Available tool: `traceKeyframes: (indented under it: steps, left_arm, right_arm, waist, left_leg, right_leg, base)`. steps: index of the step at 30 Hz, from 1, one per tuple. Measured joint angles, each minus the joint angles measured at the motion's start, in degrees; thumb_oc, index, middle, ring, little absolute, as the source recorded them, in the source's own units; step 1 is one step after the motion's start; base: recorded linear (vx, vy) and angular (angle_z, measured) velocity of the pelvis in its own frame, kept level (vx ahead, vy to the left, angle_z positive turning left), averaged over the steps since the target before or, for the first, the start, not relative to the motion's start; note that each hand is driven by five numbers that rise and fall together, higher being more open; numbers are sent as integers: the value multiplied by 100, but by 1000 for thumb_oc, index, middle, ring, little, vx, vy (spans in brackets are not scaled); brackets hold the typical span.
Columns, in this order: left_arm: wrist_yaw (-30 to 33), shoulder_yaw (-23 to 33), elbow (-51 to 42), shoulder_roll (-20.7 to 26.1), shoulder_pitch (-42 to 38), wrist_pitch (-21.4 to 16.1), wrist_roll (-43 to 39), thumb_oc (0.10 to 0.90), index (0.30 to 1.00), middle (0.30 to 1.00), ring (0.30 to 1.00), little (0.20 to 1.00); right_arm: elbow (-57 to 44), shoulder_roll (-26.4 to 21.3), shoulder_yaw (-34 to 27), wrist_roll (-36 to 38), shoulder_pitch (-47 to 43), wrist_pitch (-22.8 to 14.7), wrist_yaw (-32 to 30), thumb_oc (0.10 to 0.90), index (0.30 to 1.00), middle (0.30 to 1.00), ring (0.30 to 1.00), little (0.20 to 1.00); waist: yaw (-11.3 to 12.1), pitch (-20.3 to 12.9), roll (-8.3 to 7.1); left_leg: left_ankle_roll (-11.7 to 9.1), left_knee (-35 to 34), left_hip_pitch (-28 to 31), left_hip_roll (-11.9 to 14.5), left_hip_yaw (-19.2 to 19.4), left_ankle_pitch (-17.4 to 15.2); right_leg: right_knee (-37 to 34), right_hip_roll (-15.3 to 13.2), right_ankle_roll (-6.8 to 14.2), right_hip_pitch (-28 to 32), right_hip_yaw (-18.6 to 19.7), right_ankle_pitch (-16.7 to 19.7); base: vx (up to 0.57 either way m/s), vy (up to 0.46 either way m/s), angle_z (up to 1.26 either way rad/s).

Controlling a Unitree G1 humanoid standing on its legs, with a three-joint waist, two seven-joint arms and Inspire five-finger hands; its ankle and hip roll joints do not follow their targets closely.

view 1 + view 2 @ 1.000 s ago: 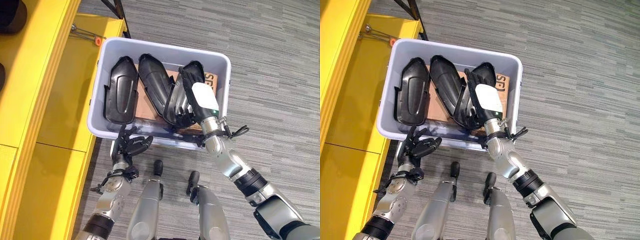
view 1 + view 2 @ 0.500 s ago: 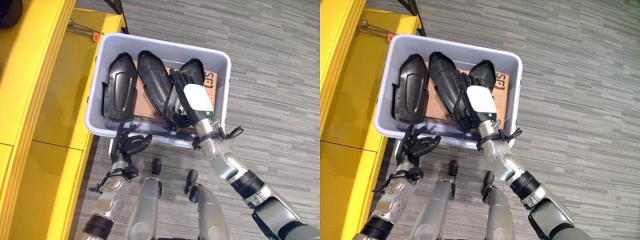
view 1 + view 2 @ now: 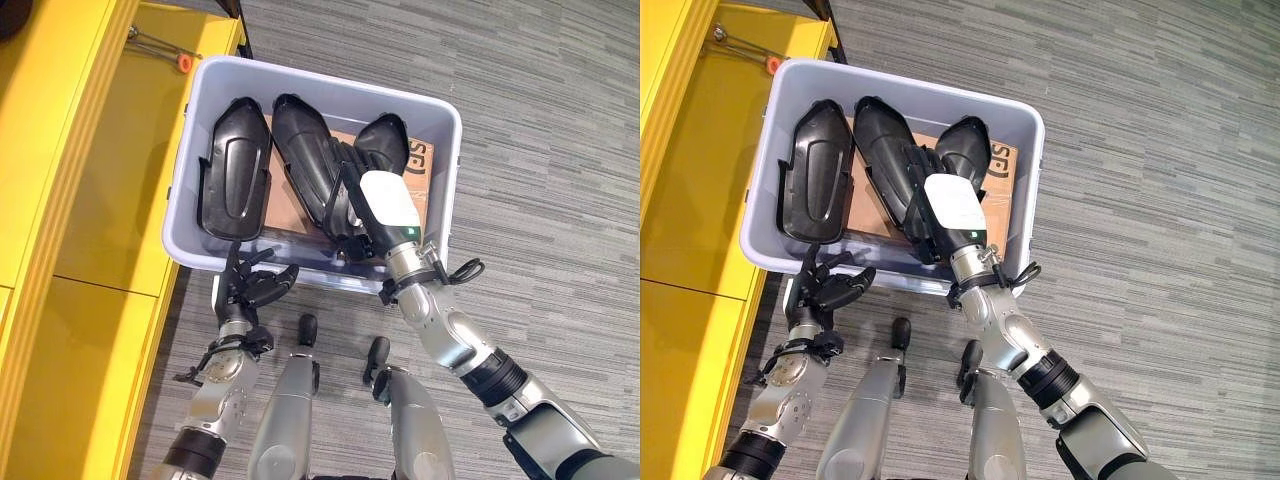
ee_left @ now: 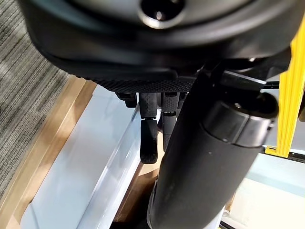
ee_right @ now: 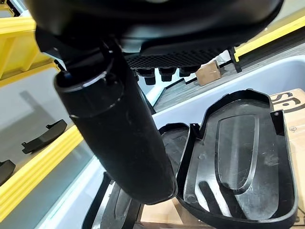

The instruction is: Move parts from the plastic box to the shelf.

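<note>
Left eye view, parts (image 3: 237, 180): three glossy black molded shells lying in the plastic box (image 3: 446, 190).
Right hand (image 3: 368, 205): inside box among the shells, grip can't tell.
Left hand (image 3: 248, 288): fingers spread loosely over box's near wall.

The right robot hand (image 3: 372, 205) hides its fingers among the black parts (image 3: 310, 165) in the plastic box (image 3: 445, 180); cardboard (image 3: 283, 205) beneath lies largely covered.
</note>
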Motion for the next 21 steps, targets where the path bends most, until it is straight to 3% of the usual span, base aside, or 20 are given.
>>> traceKeyframes:
  steps: [21]
  left_arm:
    - [165, 25, -465, 2, 77, -140, 133, 900, 1000, 1000, 1000, 1000]
  right_arm:
    - [17, 188, 200, 128, -4, 41, -57, 900, 1000, 1000, 1000, 1000]
  waist:
    - [8, -2, 1]
  left_leg:
    - [6, 137, -544, -4, 3, -17]
  right_leg:
    - [122, -18, 10, -492, -17, 13]
  base:
    - [1, 1, 0]
